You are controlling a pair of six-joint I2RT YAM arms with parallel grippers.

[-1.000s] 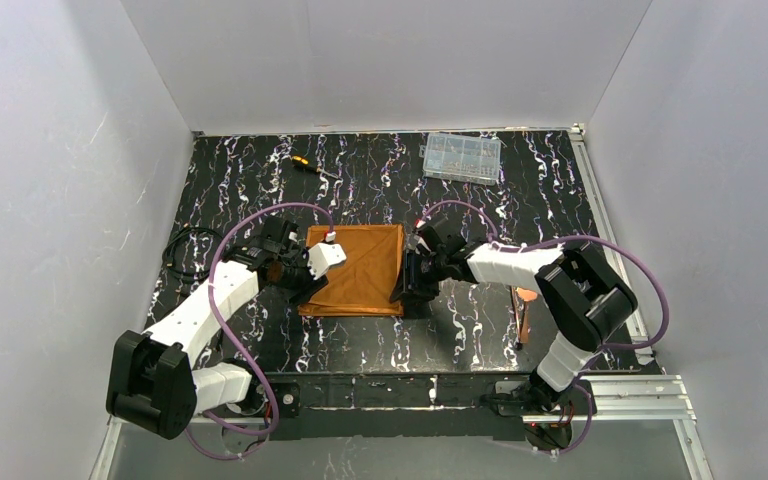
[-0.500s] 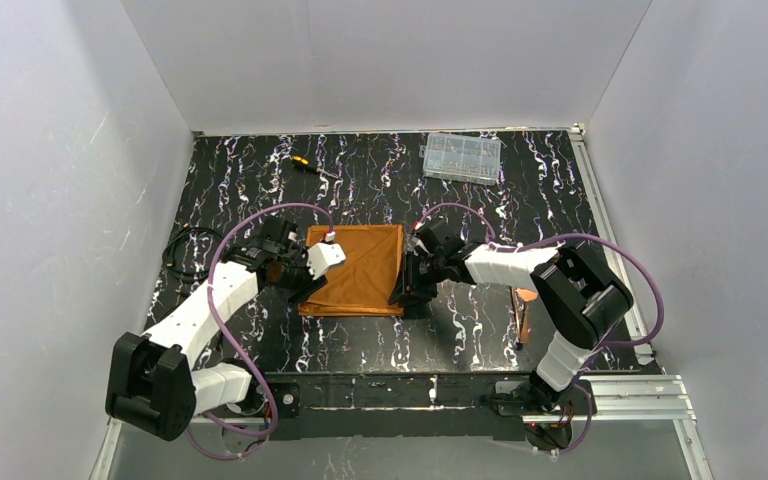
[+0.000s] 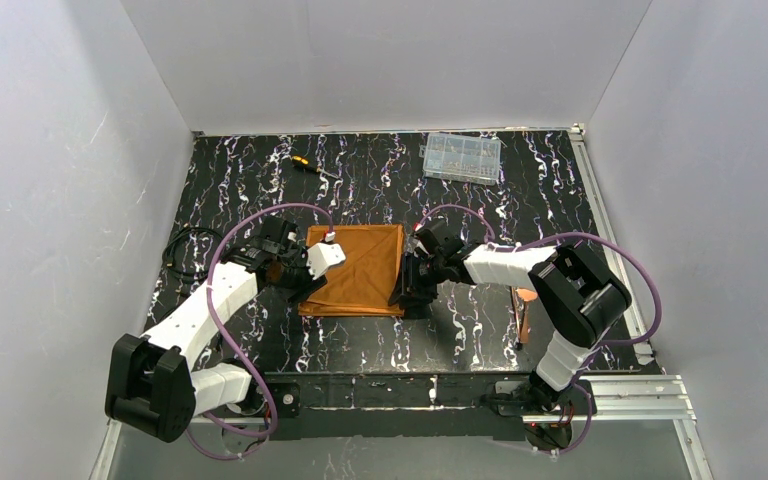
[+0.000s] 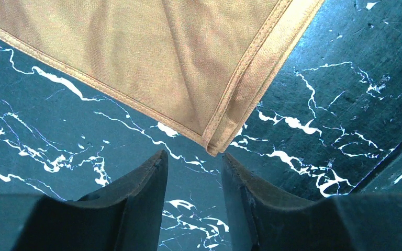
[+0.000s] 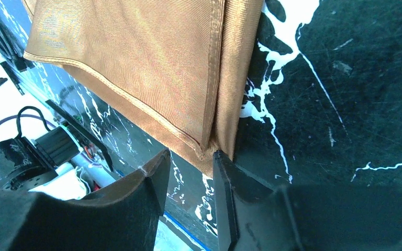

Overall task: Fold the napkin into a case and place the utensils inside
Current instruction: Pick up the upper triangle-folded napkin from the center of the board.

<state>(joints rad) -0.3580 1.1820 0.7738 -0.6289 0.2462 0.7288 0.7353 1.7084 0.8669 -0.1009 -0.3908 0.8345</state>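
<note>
The rust-orange napkin [image 3: 357, 268] lies flat in layers at the table's middle. My left gripper [image 3: 298, 292] hovers at its near left corner. In the left wrist view the hemmed corner [image 4: 215, 147] lies just ahead of the open gripper [image 4: 193, 159], with nothing between the fingers. My right gripper [image 3: 412, 300] is at the near right corner. In the right wrist view it [image 5: 191, 157] stands open, and the doubled cloth corner [image 5: 205, 152] reaches the gap, brushing the right fingertip [image 5: 221, 159]. The copper utensils [image 3: 525, 310] lie in the bend of the right arm.
A clear plastic compartment box [image 3: 462, 157] sits at the back right, and a yellow-and-black screwdriver [image 3: 310, 166] at the back left. A black cable coil [image 3: 185, 252] lies by the left wall. A metal rail [image 3: 610, 240] runs along the table's right edge.
The right arm has edged slightly left towards the napkin's corner. The left arm and the napkin have not moved.
</note>
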